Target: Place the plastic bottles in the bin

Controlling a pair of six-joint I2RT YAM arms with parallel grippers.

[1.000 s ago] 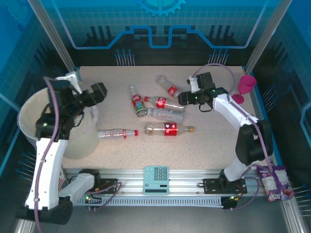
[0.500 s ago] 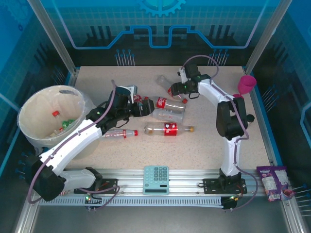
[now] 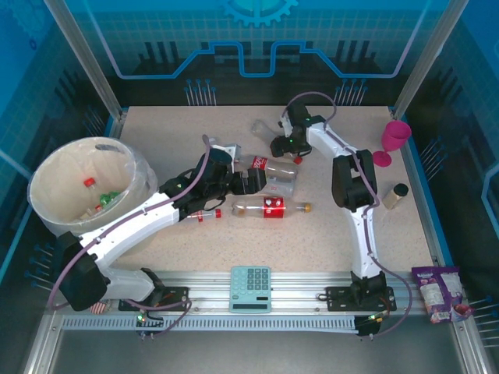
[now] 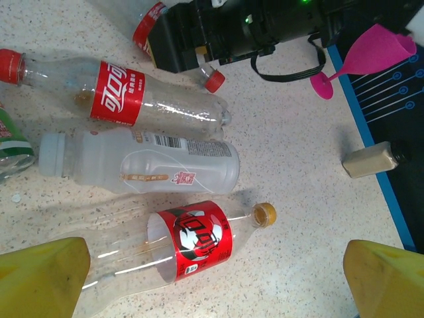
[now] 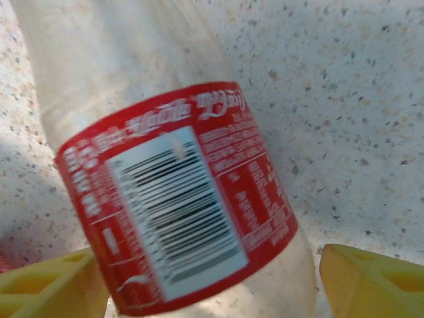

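Several plastic bottles lie mid-table. My left gripper [image 3: 253,181] hovers open over them; in the left wrist view its yellow fingers [image 4: 41,278] stand wide on either side of a clear red-labelled bottle with a yellow cap [image 4: 199,238]. Beyond it lie a whitish bottle [image 4: 139,162], a red-capped bottle [image 4: 132,99] and a green one [image 4: 8,149] at the frame edge. My right gripper [image 3: 279,146] is open, straddling the far red-labelled bottle [image 5: 179,212] and closing on it. The cream bin [image 3: 54,167] stands at the left with bottles [image 3: 90,181] inside.
A pink goblet [image 3: 394,139] stands at the right edge, with a small brown bottle [image 3: 399,195] standing near it. Another bottle [image 3: 201,216] lies under my left forearm. A calculator [image 3: 251,288] sits on the front rail and a purple packet [image 3: 437,292] at the front right.
My left arm has swung from over the bin to the middle bottles. My right gripper has moved left and farther back onto the far bottle.
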